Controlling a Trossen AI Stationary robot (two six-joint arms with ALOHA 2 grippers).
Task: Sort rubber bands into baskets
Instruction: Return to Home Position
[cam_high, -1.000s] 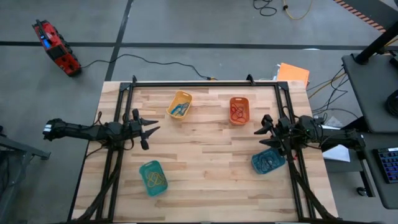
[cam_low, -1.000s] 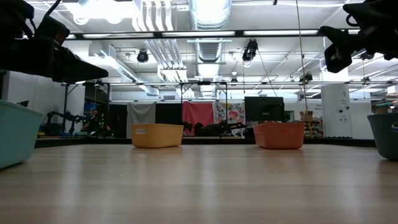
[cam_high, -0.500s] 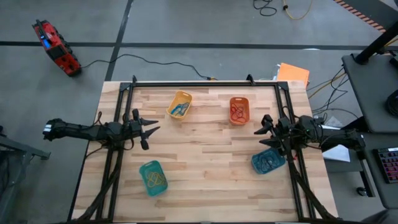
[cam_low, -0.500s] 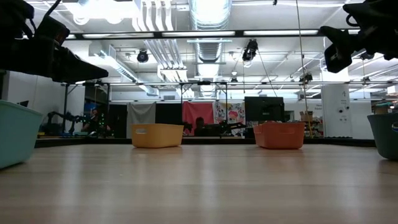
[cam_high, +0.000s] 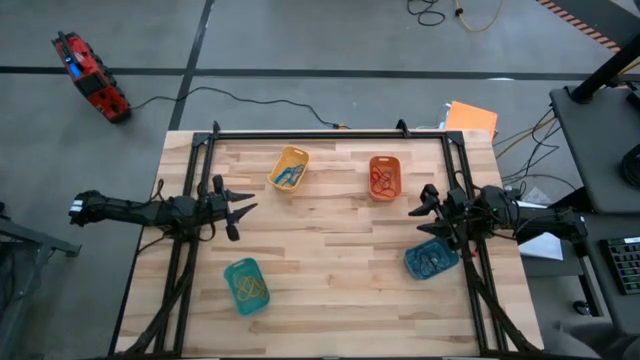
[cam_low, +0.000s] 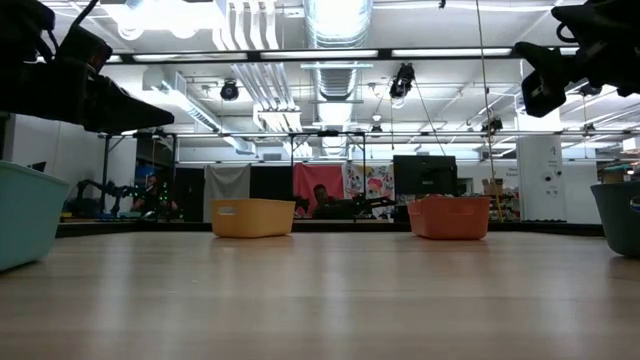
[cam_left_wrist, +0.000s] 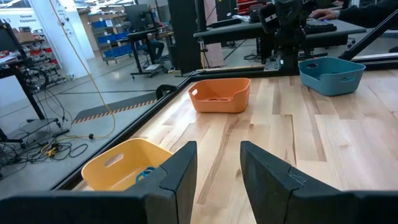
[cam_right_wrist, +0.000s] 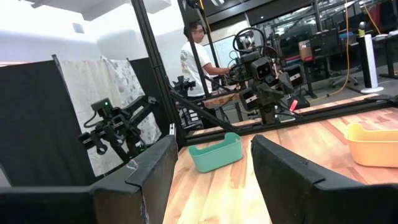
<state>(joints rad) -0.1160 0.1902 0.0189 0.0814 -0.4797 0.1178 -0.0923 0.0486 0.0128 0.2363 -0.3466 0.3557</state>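
Four baskets stand on the wooden table. The yellow basket (cam_high: 290, 167) at the far side holds blue rubber bands (cam_high: 288, 179). The orange basket (cam_high: 384, 177) holds red ones (cam_high: 381, 181). The teal-green basket (cam_high: 246, 285) at the near left holds yellowish ones (cam_high: 251, 291). The blue-teal basket (cam_high: 431, 260) at the near right holds several. My left gripper (cam_high: 240, 212) hovers open at the table's left edge, pointing level toward the right. My right gripper (cam_high: 419, 211) hovers open at the right edge, just beyond the blue-teal basket. Neither has anything between its fingers (cam_left_wrist: 177, 180) (cam_right_wrist: 152, 180).
Black frame rails (cam_high: 330, 133) run along the table's far, left and right edges. Bare wood (cam_high: 330, 240) lies between the baskets in the middle. A person (cam_right_wrist: 194, 59) stands beyond the table in the right wrist view. An orange sheet (cam_high: 471, 118) lies past the far right corner.
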